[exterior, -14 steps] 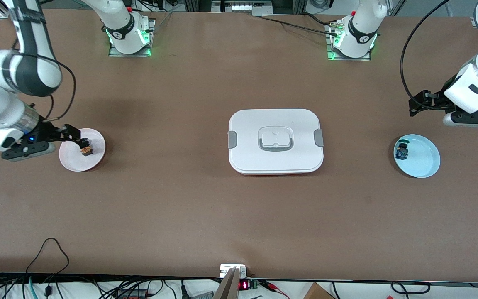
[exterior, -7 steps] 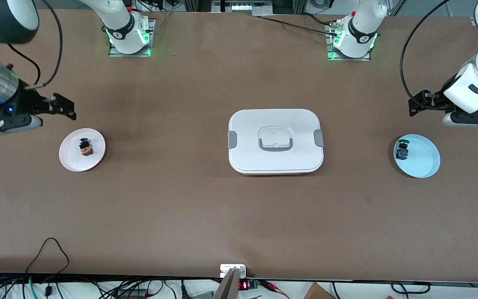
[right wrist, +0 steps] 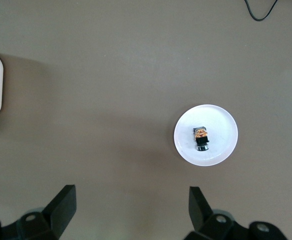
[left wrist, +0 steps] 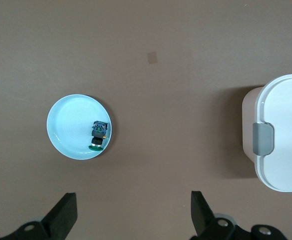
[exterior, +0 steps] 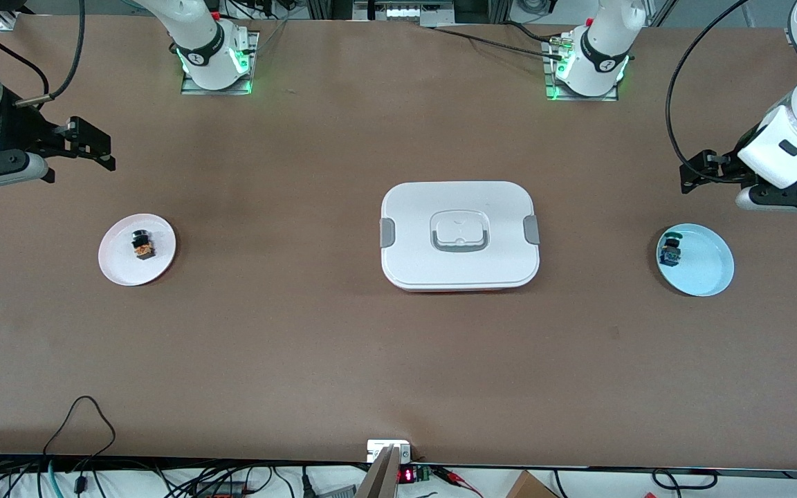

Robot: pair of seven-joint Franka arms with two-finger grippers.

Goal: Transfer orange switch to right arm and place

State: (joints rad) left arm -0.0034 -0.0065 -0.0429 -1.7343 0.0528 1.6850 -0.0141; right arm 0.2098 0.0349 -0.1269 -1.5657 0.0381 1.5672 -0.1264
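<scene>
The orange switch [exterior: 142, 245] lies on its side on a white plate [exterior: 122, 266] at the right arm's end of the table. It also shows in the right wrist view [right wrist: 201, 138], on the plate [right wrist: 223, 120]. My right gripper [exterior: 94, 145] is open and empty, up in the air over bare table beside the plate; in its wrist view [right wrist: 131, 195] nothing is between the fingers. My left gripper [exterior: 697, 171] is open and empty, and waits over the table at the left arm's end [left wrist: 134, 197].
A blue-and-green switch [exterior: 670, 252] lies on a light blue plate [exterior: 710, 266] at the left arm's end. A white lidded container [exterior: 459, 235] with grey clasps stands mid-table. Cables hang along the table edge nearest the front camera.
My right gripper was at the orange switch on the white plate; it has let go and risen away toward the robots' bases. The switch stays on the plate. The left arm has barely moved.
</scene>
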